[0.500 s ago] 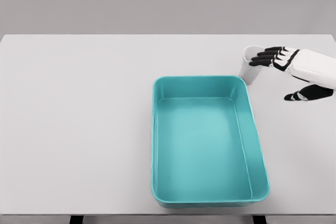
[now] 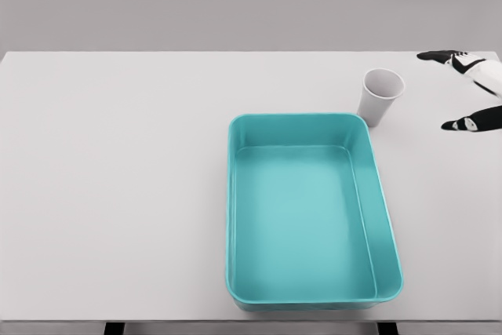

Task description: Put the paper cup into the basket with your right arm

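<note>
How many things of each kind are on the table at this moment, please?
Cup: 1
Basket: 1
Total on the table: 2

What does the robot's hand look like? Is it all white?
Not all white. Only the right hand shows, at the right edge of the picture. Its body is smooth, glossy white, and the fingers are black with small white patches on them. The thumb tip is black with a white patch too. No cables or sleeves show. The left arm is out of view.
</note>
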Tool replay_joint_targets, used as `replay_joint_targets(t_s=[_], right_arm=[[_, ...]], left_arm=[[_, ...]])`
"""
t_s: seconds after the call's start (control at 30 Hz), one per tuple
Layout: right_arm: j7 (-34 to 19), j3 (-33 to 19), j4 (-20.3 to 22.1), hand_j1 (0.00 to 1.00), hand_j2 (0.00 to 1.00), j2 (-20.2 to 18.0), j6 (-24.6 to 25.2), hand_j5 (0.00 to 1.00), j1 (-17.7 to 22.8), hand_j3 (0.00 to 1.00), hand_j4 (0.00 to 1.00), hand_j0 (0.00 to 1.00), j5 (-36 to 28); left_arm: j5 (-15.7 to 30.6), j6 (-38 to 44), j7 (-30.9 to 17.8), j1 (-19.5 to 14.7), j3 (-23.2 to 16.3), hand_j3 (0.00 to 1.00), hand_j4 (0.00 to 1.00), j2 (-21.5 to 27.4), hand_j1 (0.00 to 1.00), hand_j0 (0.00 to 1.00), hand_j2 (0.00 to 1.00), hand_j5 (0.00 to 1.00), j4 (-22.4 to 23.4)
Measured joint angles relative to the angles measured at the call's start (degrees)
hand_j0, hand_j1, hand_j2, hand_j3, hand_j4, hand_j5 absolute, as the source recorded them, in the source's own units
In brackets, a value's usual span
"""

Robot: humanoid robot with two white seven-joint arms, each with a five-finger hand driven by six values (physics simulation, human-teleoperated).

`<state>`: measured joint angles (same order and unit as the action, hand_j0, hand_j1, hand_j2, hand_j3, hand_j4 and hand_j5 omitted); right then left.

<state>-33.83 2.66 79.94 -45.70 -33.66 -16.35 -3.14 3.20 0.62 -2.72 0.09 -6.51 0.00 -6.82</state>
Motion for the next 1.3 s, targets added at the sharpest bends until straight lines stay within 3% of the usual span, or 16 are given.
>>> replay_joint_targets(t_s=[0.17,0.33,0.43,1.07,1.3], right_arm=[[-1.0,-0.8,-6.7,1.00,1.00,4.5,7.3,1.00,-0.7,1.00,1.00,1.00,-9.1],[-1.1,-1.0,-16.9,1.00,1.00,6.7,13.2,1.00,-5.6,1.00,1.00,1.00,-19.2],[-1.2,-0.6,-20.1,1.00,1.00,8.4,16.9,1.00,-6.6,1.00,1.00,1.00,-22.2],[-1.2,3.6,-29.9,1.00,1.00,17.3,19.0,1.00,-9.3,1.00,1.00,1.00,-23.5],[-1.2,4.3,-31.2,1.00,1.00,19.6,19.0,1.00,-10.1,1.00,1.00,1.00,-23.1]], left_arm=[[0.0,0.0,0.0,0.0,0.0,1.00,1.00,0.0,1.00,1.00,1.00,1.00,0.0],[0.0,0.0,0.0,0.0,0.0,1.00,1.00,0.0,1.00,1.00,1.00,1.00,0.0],[0.0,0.0,0.0,0.0,0.0,1.00,1.00,0.0,1.00,1.00,1.00,1.00,0.0],[0.0,0.0,0.0,0.0,0.0,1.00,1.00,0.0,1.00,1.00,1.00,1.00,0.0],[0.0,0.0,0.0,0.0,0.0,1.00,1.00,0.0,1.00,1.00,1.00,1.00,0.0]])
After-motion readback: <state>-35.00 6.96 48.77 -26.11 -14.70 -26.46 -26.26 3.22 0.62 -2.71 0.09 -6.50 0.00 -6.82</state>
